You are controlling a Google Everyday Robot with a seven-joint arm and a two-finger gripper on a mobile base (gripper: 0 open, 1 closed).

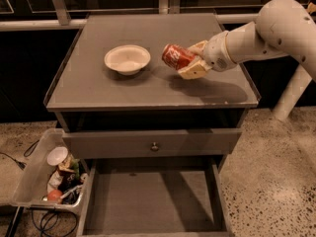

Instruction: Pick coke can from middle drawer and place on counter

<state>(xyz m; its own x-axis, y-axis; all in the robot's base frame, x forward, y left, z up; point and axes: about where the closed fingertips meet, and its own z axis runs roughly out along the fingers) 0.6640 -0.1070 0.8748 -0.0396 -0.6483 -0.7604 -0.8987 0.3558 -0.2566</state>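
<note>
The coke can (176, 57) is red with white lettering and is tilted on its side, just above the counter (98, 90). My gripper (192, 60) is opening around the can, with the white arm reaching in from the right. The can is right of a white bowl (127, 59). The middle drawer (148, 196) is pulled open below, and its grey floor is bare.
A closed drawer front with a small round knob (154, 145) sits above the open drawer. A bin of clutter (49, 179) stands on the floor at the left, with a red-orange ball (54, 195) in it. A white post (291, 95) stands at the right.
</note>
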